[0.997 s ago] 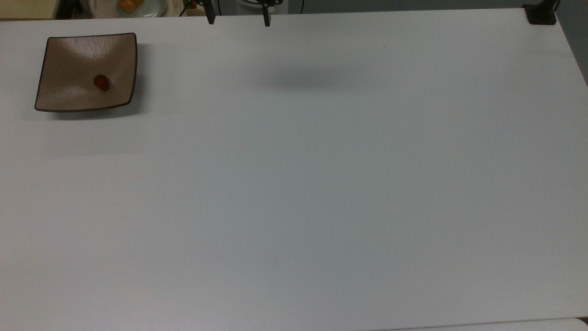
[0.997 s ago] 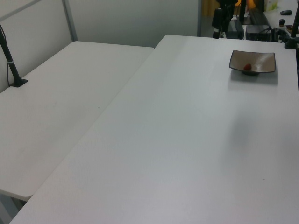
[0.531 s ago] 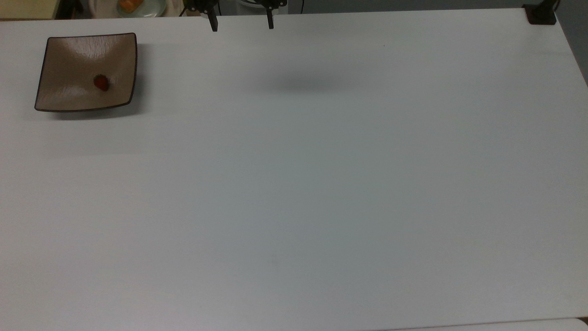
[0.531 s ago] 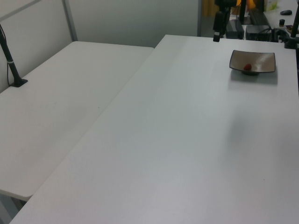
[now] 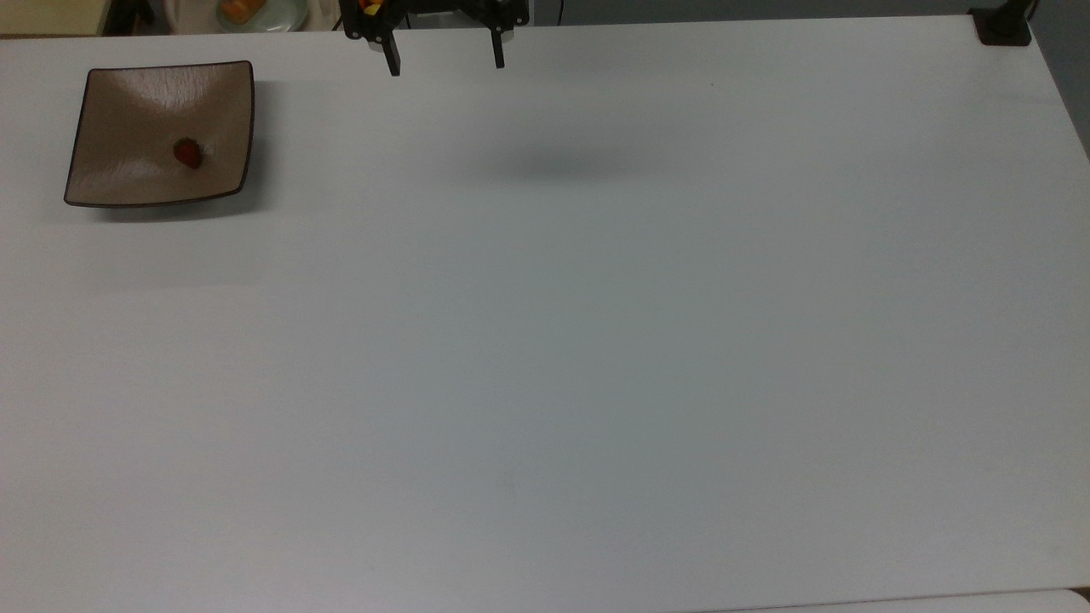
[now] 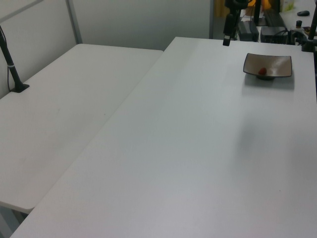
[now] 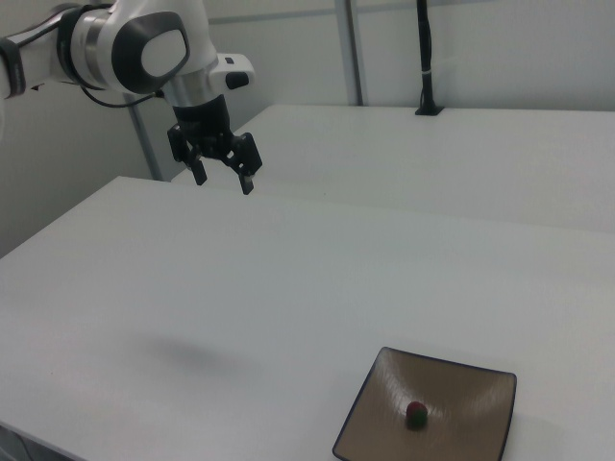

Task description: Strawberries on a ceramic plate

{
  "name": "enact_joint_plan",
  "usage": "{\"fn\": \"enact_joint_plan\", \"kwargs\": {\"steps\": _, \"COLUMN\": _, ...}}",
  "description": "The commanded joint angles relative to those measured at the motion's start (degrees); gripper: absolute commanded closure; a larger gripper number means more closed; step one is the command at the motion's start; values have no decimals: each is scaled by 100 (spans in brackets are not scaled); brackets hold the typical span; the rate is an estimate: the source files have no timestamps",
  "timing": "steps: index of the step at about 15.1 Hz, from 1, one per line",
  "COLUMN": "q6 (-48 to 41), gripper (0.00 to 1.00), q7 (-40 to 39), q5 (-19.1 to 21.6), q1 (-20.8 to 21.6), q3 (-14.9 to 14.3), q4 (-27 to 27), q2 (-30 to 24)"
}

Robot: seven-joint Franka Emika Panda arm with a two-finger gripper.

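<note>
A small red strawberry with a dark green cap lies inside the square tan-brown ceramic plate at the top view's upper left. The same strawberry sits in the plate at the right view's bottom, and the strawberry rests in the plate at the left view's upper right. My gripper hangs high over the table's far edge, well to the right of the plate in the top view. The gripper is open and holds nothing. Its dark fingertip shows in the left view.
A white table spreads wide around the plate. A second white table adjoins it. A black post base stands at the top view's upper right corner. A round pale dish with orange food sits beyond the table edge.
My gripper has turned slightly over the table's far edge, showing more of its fingers in the top view. The strawberry and plate have stayed put.
</note>
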Motion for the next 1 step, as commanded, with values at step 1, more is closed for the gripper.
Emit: {"fn": "enact_joint_plan", "kwargs": {"steps": 1, "q6": 94, "gripper": 0, "q7": -315, "q5": -24, "q1": 59, "q3": -62, "q4": -126, "q2": -81}}
